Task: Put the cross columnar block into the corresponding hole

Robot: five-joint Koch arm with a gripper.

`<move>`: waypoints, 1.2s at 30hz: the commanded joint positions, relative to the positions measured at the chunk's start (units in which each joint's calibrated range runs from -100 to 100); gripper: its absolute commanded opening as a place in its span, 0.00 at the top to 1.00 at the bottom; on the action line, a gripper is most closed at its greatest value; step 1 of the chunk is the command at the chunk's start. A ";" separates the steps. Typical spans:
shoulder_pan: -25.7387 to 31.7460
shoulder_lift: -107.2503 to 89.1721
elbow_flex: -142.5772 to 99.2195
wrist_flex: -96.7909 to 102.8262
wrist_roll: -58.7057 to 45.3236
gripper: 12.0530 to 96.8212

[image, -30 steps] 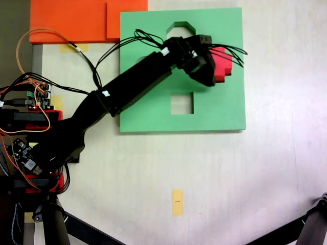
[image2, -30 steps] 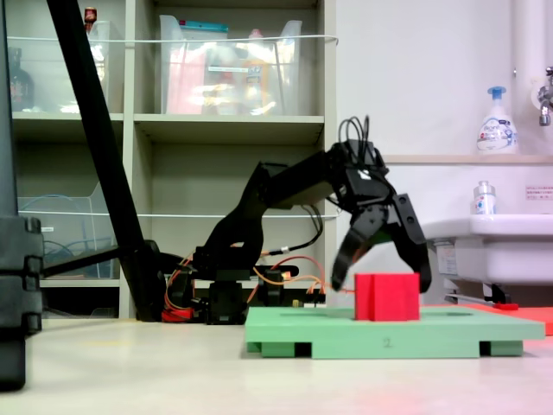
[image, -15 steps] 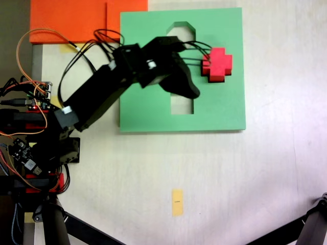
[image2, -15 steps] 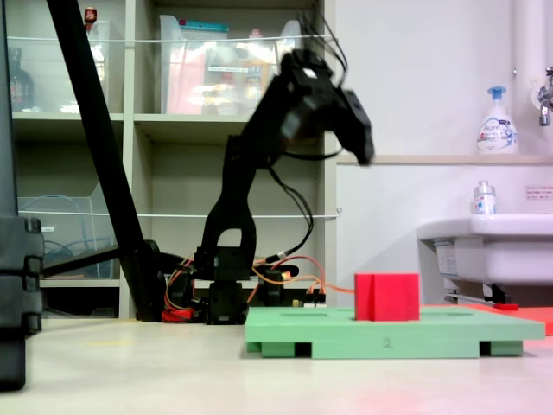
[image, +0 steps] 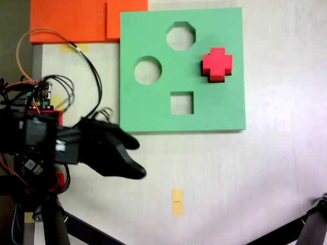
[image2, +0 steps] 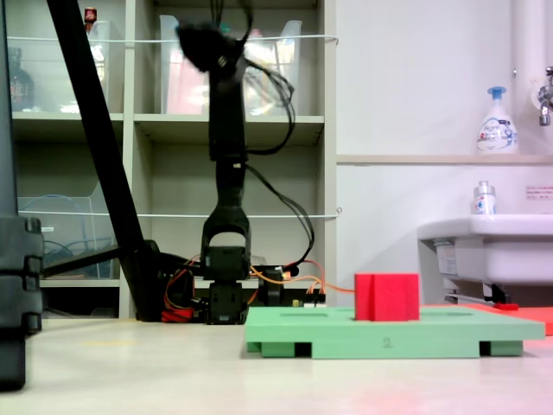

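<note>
The red cross columnar block (image: 217,62) stands upright in the right part of the green foam board (image: 153,109), seated in its plus-shaped hole and covering it. Seen from the side, the block (image2: 386,296) rises well above the board (image2: 328,333). Nothing touches it. My gripper (image: 134,159) hangs left of and below the board in the fixed view from above, far from the block. From the side, the arm stands nearly vertical over its base with the gripper (image2: 200,41) high up and blurred. Its jaws are too blurred to read.
The board has octagonal (image: 180,35), round (image: 147,70) and square (image: 182,103) cutouts, all open. Orange foam sheets (image: 76,20) lie at the top left. Wiring and circuit boards (image: 36,97) crowd the left edge. A yellow tape mark (image: 177,202) is on the table.
The arm let go of the block, lifted off it, and swung back and up from the board to a raised pose over its base. The block stayed in place.
</note>
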 commanded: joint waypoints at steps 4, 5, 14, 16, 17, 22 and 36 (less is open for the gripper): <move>-0.68 -20.25 -56.97 62.90 -7.03 0.49; -0.68 -20.25 -64.95 70.70 -7.33 0.49; 3.03 -20.25 -115.39 109.60 -13.48 0.54; 3.71 -20.25 -120.18 109.51 -13.58 0.54; 3.76 -20.25 -122.47 109.12 -13.68 0.54; 4.49 -20.25 -123.37 106.62 -14.41 0.56; 4.30 -20.25 -123.37 91.21 -14.36 0.56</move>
